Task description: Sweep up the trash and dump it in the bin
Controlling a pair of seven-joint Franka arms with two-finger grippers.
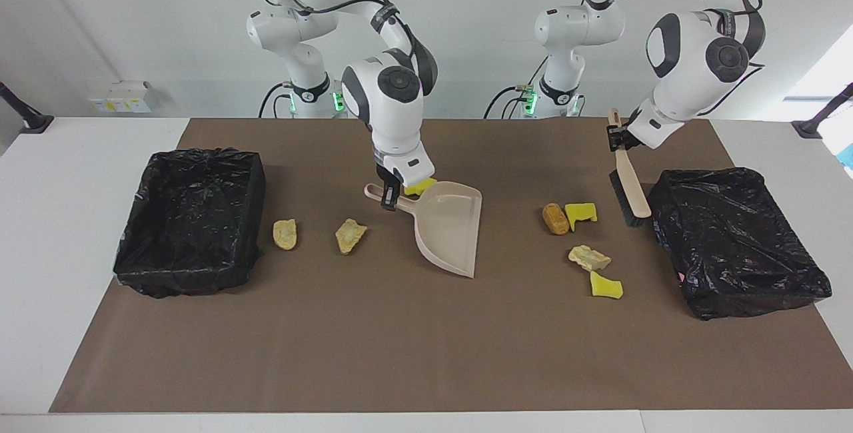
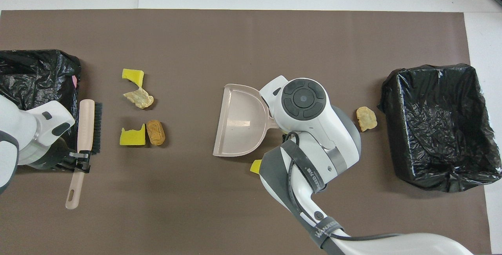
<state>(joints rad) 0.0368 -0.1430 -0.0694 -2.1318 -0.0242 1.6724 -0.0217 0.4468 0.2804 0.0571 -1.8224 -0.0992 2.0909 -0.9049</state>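
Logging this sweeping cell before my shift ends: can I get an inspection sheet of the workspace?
Surface: brown mat on white table.
Job's things: seven scraps: four yellow sponge and tan crumbly scraps toward the left arm's end, two tan chunks toward the right arm's, one yellow sponge piece beside the beige plastic dustpan; two black-lined bins.
Clutter: nothing seen.
Grippers: right gripper shut on the dustpan handle; left gripper shut on the beige bristle brush.
Cables: black cables along both arms.
Surroundings: white wall.
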